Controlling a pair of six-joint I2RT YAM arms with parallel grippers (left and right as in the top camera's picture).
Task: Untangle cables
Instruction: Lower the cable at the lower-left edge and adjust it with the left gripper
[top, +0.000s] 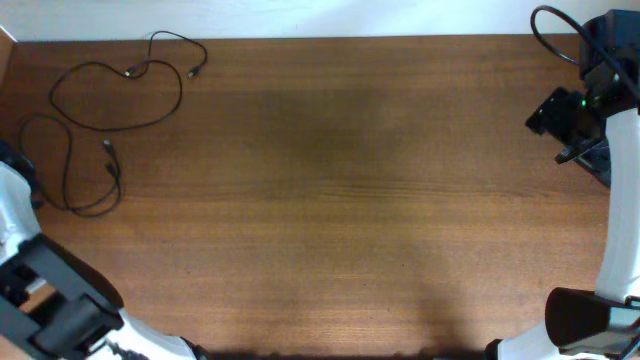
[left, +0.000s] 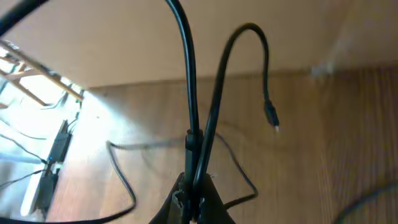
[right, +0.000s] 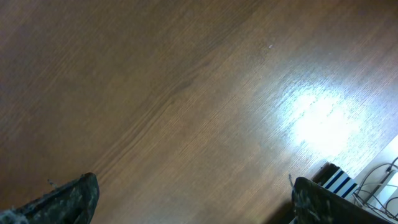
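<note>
Lying in loose black loops near the far left corner of the bench (top: 330, 200), the cables (top: 108, 152) spread flat on the wood. The left end effector (left: 191, 198) was closed, pinching two strands that rose from its fingers, one plug end (left: 272, 118) dangling. The right end effector (right: 193, 190) stood wide open and empty over bare wood.

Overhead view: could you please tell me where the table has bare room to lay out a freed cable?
The whole middle of the table is bare, from the cables across to the right arm, and down to the near edge. Only the far-left corner is crowded, with loops and plugs.
</note>
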